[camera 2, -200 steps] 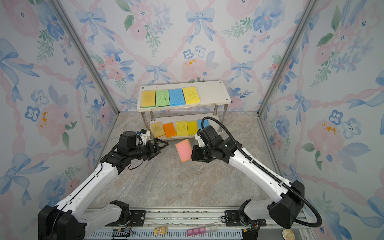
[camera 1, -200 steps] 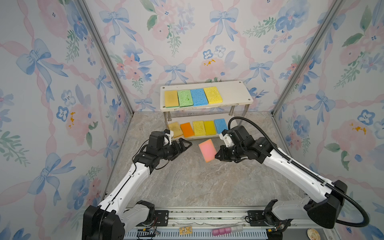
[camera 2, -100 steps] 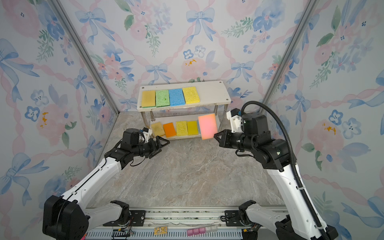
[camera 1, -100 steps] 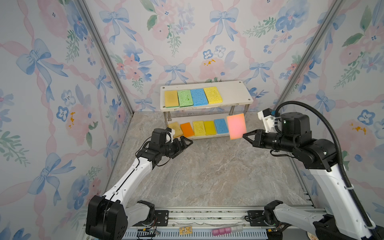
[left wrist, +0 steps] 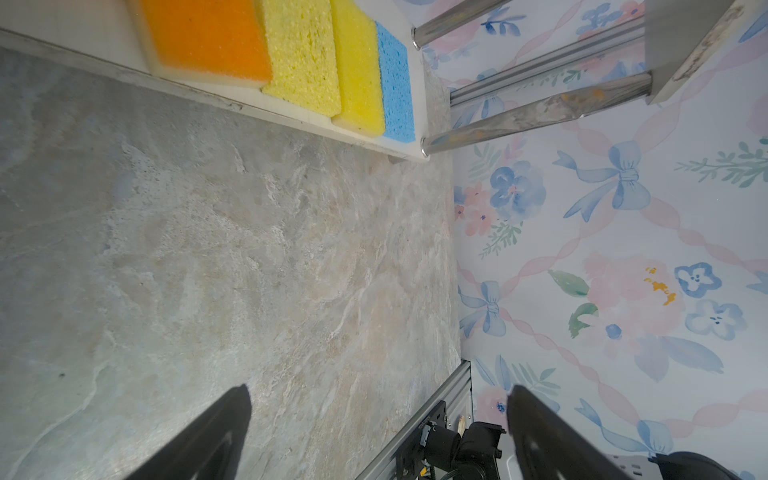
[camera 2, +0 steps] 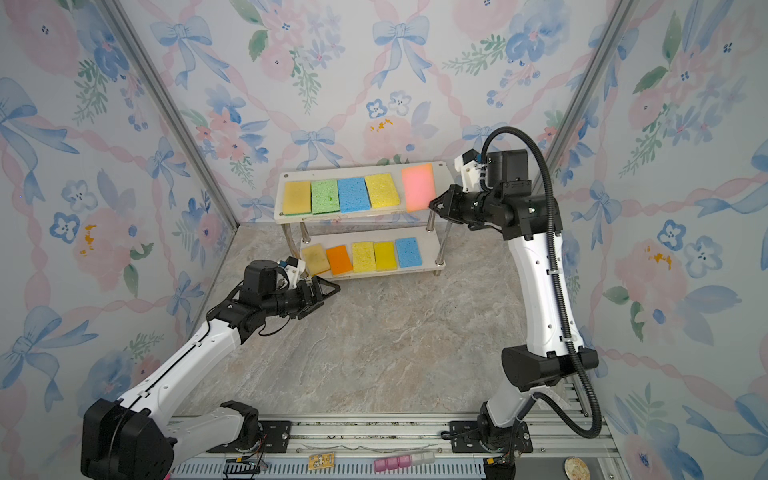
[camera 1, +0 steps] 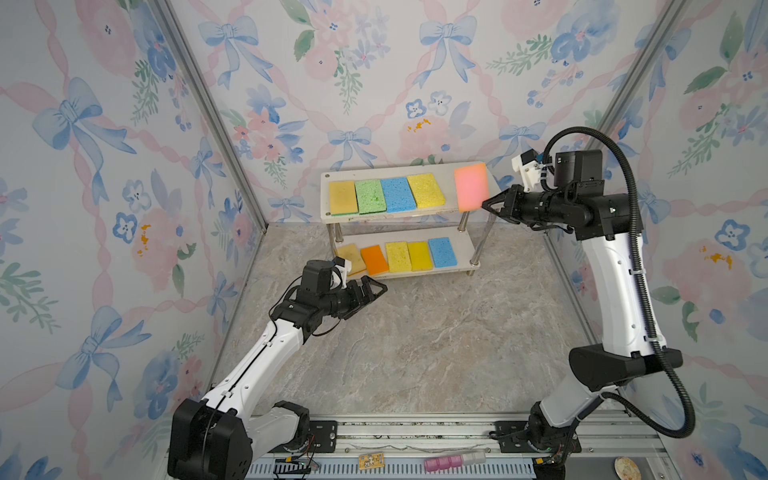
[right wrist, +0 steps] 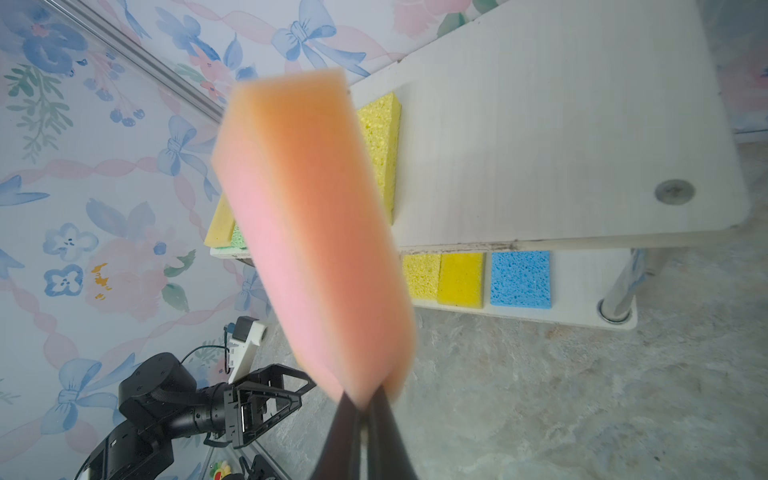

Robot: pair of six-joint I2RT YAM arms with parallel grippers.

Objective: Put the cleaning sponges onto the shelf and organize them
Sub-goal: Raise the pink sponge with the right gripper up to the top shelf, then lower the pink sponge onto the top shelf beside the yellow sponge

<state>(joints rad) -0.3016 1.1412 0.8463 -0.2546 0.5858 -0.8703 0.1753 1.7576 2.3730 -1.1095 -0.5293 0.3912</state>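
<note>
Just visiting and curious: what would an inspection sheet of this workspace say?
Surface: grey marble-patterned tabletop, no loose sponges seen.
Job's things: white two-tier shelf holds nine flat sponges, four above, five below; pink rectangular sponge held over the top board's right end.
Clutter: pink-and-white blocks and small yellow card on front rail.
Grippers: left gripper open, empty; right gripper shut on the pink sponge.
Cables: black ribbed hose along the right arm.
Surroundings: floral bow-patterned walls.
</note>
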